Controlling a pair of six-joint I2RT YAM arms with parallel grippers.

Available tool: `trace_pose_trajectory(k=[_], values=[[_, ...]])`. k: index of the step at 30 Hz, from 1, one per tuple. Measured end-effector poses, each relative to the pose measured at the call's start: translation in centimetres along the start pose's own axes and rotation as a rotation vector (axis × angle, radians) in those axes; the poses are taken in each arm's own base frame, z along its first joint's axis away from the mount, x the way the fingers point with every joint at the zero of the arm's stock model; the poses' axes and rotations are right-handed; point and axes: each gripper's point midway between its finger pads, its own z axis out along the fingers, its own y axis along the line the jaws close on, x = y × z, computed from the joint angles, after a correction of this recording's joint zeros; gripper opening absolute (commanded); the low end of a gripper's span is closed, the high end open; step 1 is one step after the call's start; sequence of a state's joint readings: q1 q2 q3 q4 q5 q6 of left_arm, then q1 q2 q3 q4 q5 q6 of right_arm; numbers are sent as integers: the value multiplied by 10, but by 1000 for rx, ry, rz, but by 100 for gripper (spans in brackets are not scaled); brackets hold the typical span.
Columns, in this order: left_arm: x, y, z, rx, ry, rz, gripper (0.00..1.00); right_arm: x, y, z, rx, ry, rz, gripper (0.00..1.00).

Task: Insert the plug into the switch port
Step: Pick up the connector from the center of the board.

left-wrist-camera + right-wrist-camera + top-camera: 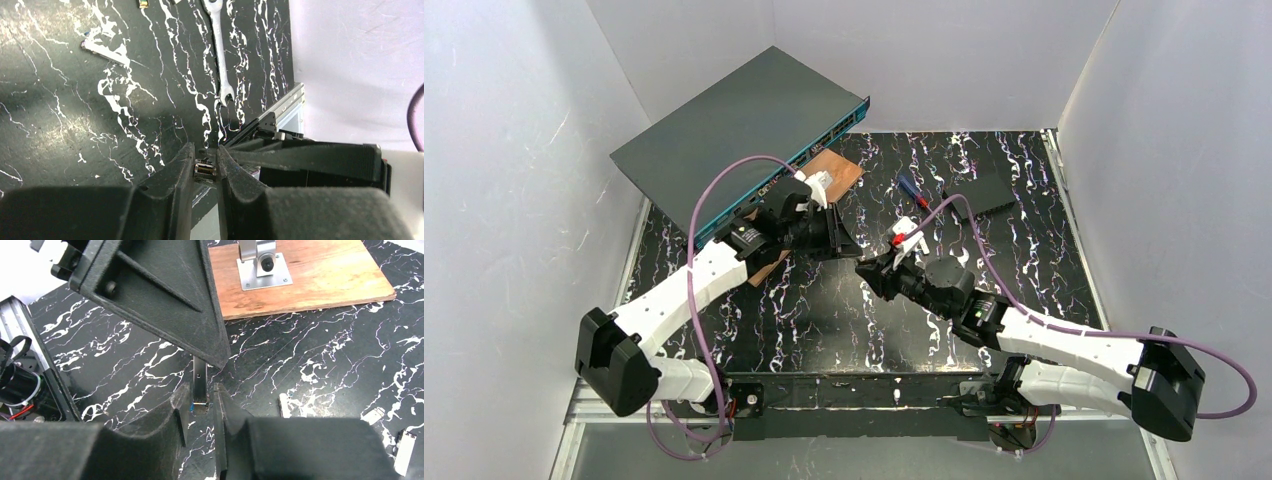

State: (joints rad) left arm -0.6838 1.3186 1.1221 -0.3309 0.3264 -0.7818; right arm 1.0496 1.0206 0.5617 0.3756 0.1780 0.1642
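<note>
Lab test cell: white enclosure walls [504, 150], marbled black tabletop [824, 310].

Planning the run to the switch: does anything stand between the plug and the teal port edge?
Yes. The wooden board with its upright metal bracket lies just before the teal port edge of the switch, between it and the plug. A purple cable also arcs over that stretch.

The table [824, 310] is black with white veins, like shiny stone. The switch [734, 120] is dull grey metal, smooth and flat. The board [320, 275] is smooth brown wood, with a shiny metal bracket [262, 270] on it. The wrench [217, 45] is bright metal. The left gripper [205, 167] has fingers [170, 190] of dull, grainy black plastic. The plug [200, 390] glints a little.
</note>
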Motion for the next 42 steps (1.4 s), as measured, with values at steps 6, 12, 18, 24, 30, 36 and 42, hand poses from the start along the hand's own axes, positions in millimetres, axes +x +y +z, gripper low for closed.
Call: trace_pose_trajectory(k=[6,12,18,24,30,36,42], values=[[-4,-11,-17,78,-75,80,0,-13,5,-2,-40,-41,36,51],[-9,-27,-41,203,-209,163,0,-36,6,-8,-109,-102,99,60],[-16,-41,-64,288,-327,229,0,-67,2,-18,-180,-187,168,65],[-22,-55,-83,376,-428,277,0,-102,-8,-29,-262,-294,253,69],[-26,-64,-94,439,-495,306,0,-132,8,-42,-440,-381,307,68],[-32,-83,-106,521,-545,341,0,-136,23,-46,-550,-378,340,64],[-35,-101,-122,610,-590,377,0,-139,25,-49,-575,-385,351,61]])
